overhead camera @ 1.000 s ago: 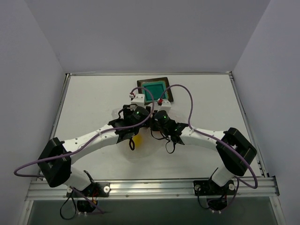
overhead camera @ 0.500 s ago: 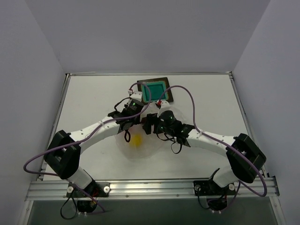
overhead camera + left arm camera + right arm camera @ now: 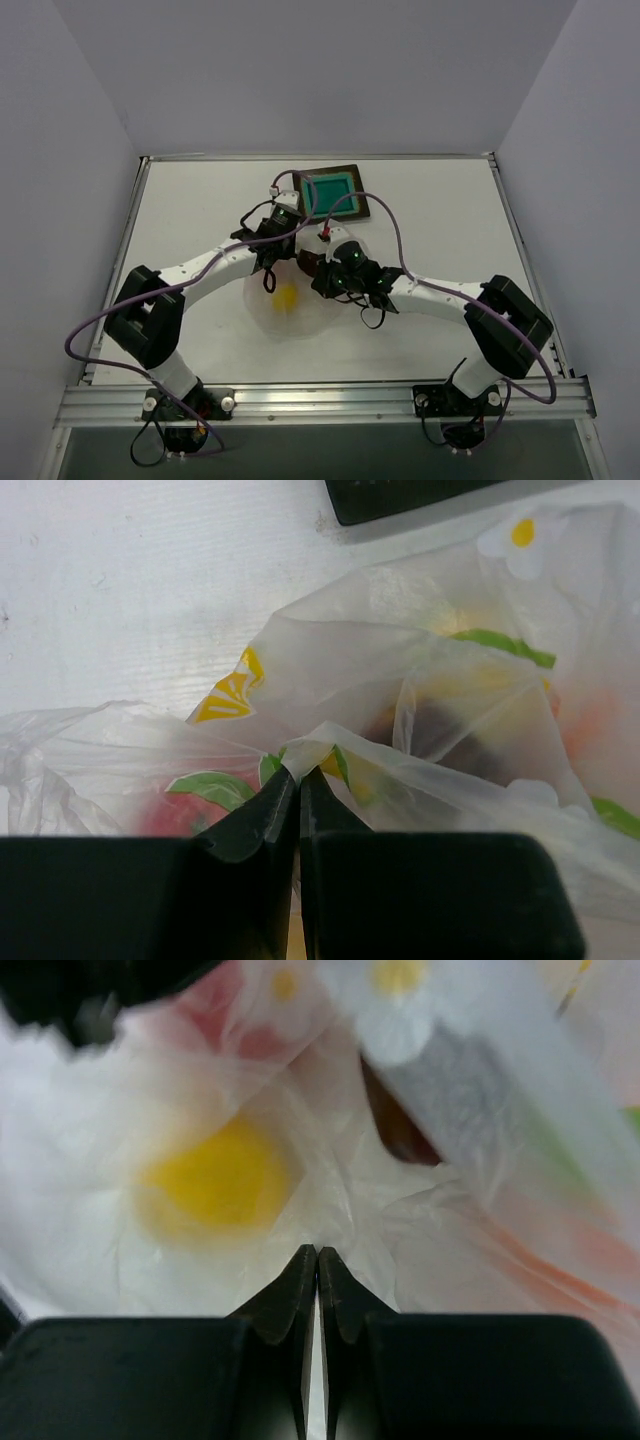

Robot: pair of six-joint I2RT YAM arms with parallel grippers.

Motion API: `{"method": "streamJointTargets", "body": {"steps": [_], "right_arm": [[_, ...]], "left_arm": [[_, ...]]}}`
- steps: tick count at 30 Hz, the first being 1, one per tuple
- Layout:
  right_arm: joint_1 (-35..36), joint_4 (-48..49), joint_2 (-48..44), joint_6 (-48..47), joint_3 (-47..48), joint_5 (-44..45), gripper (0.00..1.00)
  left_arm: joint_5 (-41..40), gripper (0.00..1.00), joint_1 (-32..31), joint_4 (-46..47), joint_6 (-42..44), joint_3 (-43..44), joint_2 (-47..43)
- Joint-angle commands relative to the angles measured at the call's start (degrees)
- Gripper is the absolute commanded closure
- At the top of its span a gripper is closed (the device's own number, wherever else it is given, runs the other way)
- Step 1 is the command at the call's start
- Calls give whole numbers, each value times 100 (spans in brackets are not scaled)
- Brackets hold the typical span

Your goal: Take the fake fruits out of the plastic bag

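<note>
Crinkly whitish film fills both wrist views: the plastic bag (image 3: 300, 312) lies in the middle of the table (image 3: 200, 215), just on the near side of the teal tray (image 3: 338, 188), and both arms are bent in over it from left and right.

Left gripper (image 3: 298, 775) first: jaws squeezed almost flat together, with a peaked fold of the bag caught right at the tips and the film spreading out from that pinch like a tent. Through it there's a dark maroon fruit (image 3: 440, 730) to the right of the pinch, a red fruit (image 3: 160, 815) showing as a blurred glow low on the left, and an orange fruit (image 3: 590, 720) as a soft blush at the right edge. The tray's dark rim cuts across the top of that view, close to the bag's edge.

Over to the right gripper (image 3: 317, 1252): its 2 fingers are also pressed together, only a hairline between them, with white film running into that line, so it looks clamped on the bag too. Just beyond its tips, to the left, the yellow fruit (image 3: 212, 1185) glows behind the plastic, blurred but unmistakable, and the maroon one shows as a dark patch up to the right.

From above, the yellow fruit is the 1 clear spot of colour inside the bag, lying between the 2 wrists, and all but the maroon fruit, which is partly bare, show only through the plastic
</note>
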Motion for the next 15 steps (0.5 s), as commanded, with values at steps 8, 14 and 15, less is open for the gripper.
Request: {"method": "streamJointTargets", "body": {"steps": [8, 14, 15], "right_arm": [[936, 420, -703, 479, -860, -54, 100], [1377, 992, -343, 954, -1195, 130, 100], [1429, 1045, -290, 989, -1195, 156, 100]], "left_arm": [[1, 98, 226, 446, 69, 1019, 672], [-245, 98, 270, 578, 60, 1406, 1146], [-289, 98, 279, 587, 51, 1459, 1225]]}}
